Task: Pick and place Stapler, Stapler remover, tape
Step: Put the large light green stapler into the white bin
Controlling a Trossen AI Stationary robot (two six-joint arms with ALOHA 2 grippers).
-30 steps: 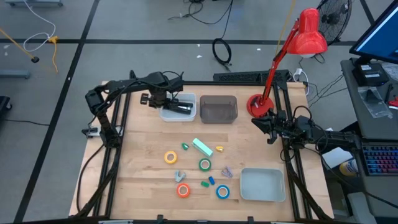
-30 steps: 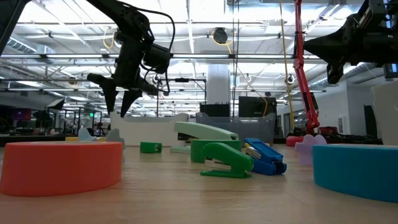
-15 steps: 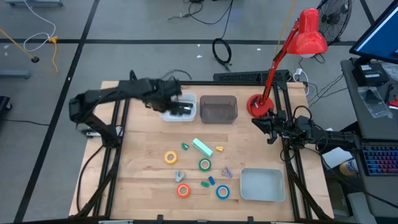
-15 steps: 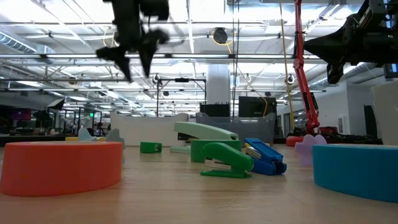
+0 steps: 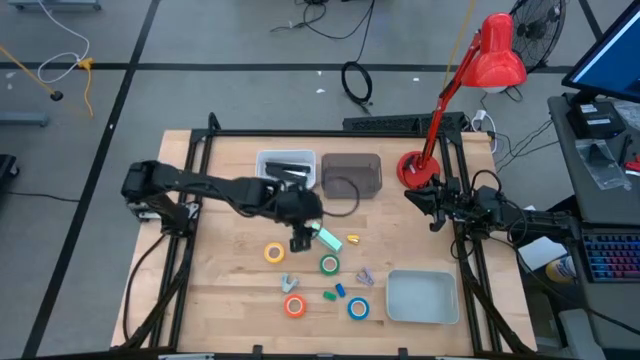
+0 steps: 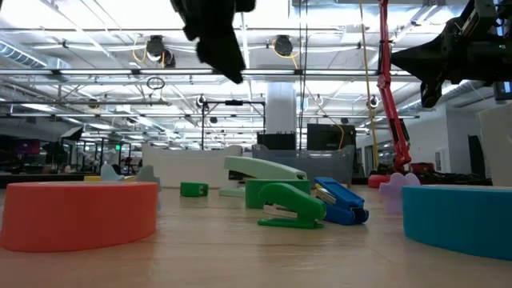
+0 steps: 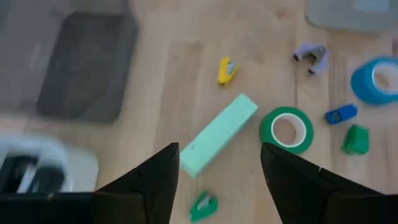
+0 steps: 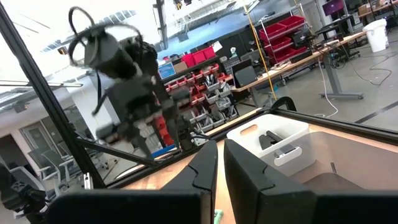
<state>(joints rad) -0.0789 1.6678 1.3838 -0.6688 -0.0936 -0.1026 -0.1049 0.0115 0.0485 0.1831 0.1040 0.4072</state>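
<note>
My left gripper (image 5: 300, 238) hangs open above the middle of the table, clear of everything. Straight beneath its fingers (image 7: 219, 149) a mint-green stapler (image 7: 217, 134) lies flat on the wood. Close by lie flat the green tape (image 7: 286, 129), the yellow tape (image 5: 274, 253), the orange tape (image 5: 294, 306) and the blue tape (image 5: 358, 309). A small yellow stapler and small staple removers are scattered among them: purple (image 7: 311, 55), grey (image 5: 289, 283). A black stapler (image 5: 290, 172) lies in the white bin (image 5: 268, 162). My right gripper (image 5: 434, 206) waits shut at the right edge.
A dark bin (image 5: 350, 175) stands beside the white bin at the far side. A pale tray (image 5: 421, 297) sits near the front right. A red desk lamp (image 5: 415, 168) stands at the far right corner. Small green (image 5: 329, 295) and blue (image 5: 340, 290) pieces lie between the tape rolls.
My left gripper has swung away from the white bin toward the table's middle, rising a little and rolling about its own axis. It now hangs over the mint-green stapler with its fingers wider apart than before. The black stapler stays in the bin.
</note>
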